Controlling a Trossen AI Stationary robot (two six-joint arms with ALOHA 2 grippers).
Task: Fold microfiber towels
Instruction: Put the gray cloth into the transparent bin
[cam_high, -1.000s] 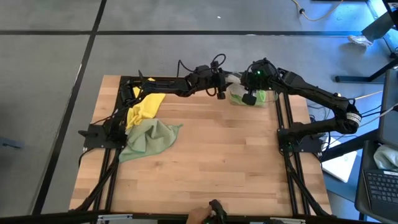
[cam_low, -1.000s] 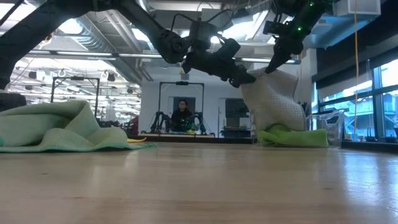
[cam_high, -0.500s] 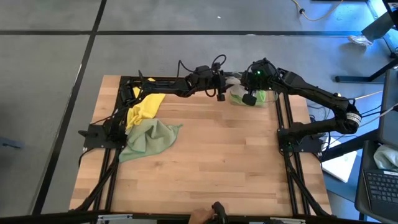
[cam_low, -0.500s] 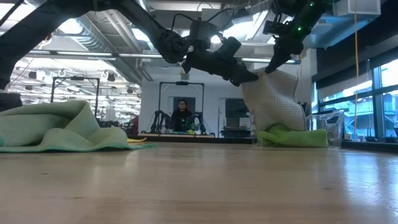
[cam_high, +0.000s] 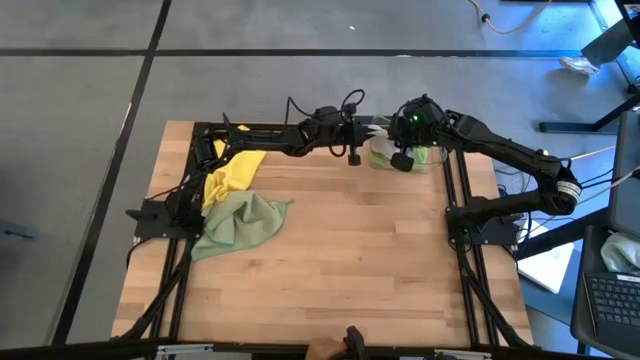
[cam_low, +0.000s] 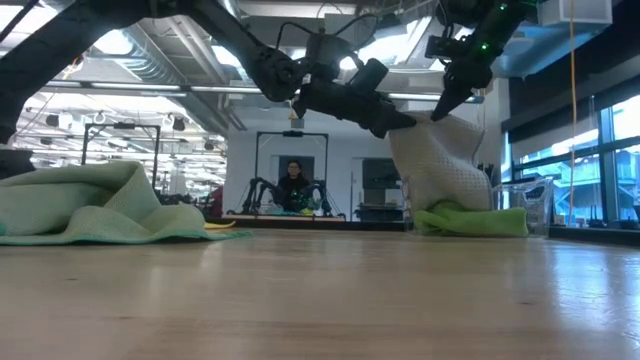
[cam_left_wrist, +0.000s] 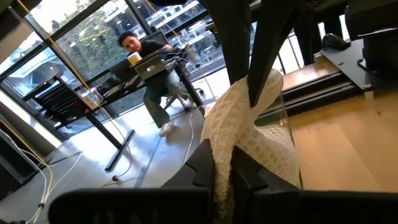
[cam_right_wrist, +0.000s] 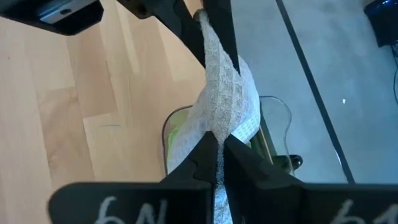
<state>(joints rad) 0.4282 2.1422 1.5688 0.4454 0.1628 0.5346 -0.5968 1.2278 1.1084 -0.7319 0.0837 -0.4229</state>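
At the far right corner of the tabletop (cam_high: 330, 250), the left gripper (cam_low: 400, 122) and right gripper (cam_low: 437, 106) both pinch the grey-beige towel (cam_low: 440, 165) lifted over the green towel (cam_low: 470, 220), so the next move is likely spreading it flat for folding.

Both arms reach to the far right corner of the counter (cam_high: 340, 250), raised above it. The left hand (cam_low: 405, 122) and right hand (cam_low: 438, 108) are clamped closed, tips near each other.
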